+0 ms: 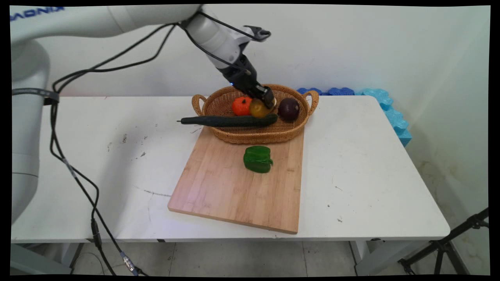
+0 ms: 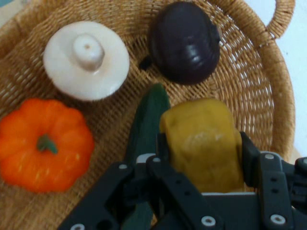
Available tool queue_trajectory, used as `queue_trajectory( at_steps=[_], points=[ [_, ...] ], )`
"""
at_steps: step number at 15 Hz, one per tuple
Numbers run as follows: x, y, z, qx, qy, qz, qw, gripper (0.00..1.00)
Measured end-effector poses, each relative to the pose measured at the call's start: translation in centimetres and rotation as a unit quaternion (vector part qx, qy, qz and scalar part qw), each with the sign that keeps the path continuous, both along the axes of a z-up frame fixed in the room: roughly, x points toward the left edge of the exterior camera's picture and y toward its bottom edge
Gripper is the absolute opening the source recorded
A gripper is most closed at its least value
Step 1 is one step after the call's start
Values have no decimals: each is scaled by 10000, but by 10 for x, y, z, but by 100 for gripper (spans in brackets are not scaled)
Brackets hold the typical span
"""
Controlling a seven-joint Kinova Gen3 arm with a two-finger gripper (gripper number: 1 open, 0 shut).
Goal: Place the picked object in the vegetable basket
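Note:
My gripper reaches down into the wicker basket and is shut on a yellow-brown vegetable, one finger on each side of it. Beside it lie a small orange pumpkin, a dark purple onion and a white mushroom, which is mostly hidden in the main view. A long dark green cucumber lies across the basket, its end sticking out over the left rim.
The basket's near part rests on the far end of a wooden cutting board. A green bell pepper lies on that board. Blue foam pieces line the wall at the table's far right corner. Black cables hang at the left.

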State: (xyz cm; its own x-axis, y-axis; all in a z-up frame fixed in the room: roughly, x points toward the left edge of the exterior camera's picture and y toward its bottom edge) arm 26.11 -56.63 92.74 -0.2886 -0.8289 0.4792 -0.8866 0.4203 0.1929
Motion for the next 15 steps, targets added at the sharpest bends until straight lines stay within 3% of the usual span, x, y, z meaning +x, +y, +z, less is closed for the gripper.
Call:
queue_trajectory(
  at_steps=[5, 12, 13, 15],
  points=[
    [-18, -21, -24, 37, 81, -62, 9999, 0],
    [-32, -26, -39, 77, 127, -179, 9997, 0],
    [-33, -26, -40, 74, 131, -185, 9997, 100],
    [-35, -25, -40, 37, 147, -239, 9996, 100]
  ],
)
